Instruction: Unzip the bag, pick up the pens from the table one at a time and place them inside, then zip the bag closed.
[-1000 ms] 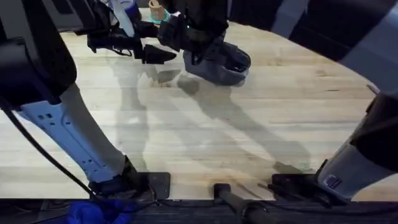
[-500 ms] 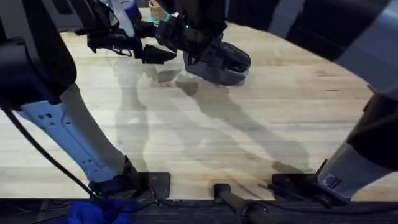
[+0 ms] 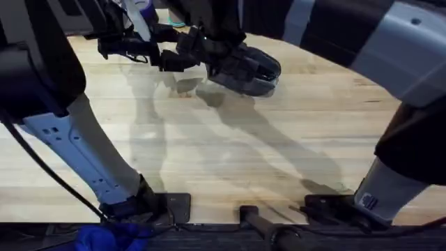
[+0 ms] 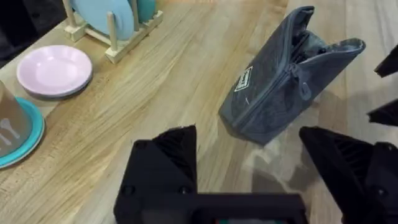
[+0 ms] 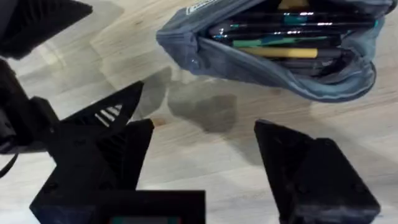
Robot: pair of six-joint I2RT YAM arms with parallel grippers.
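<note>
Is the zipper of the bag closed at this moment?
No, the bag gapes open along its zipper, and the pens lie inside it.

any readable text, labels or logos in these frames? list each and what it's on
Nothing can be read.
White label patch on the side of the bag: it carries dark print, too small to read.
White striped mark on a black finger of the right gripper: plain bars, no letters.
White utensil drawing on the cup at the frame edge: a picture, no words.
</note>
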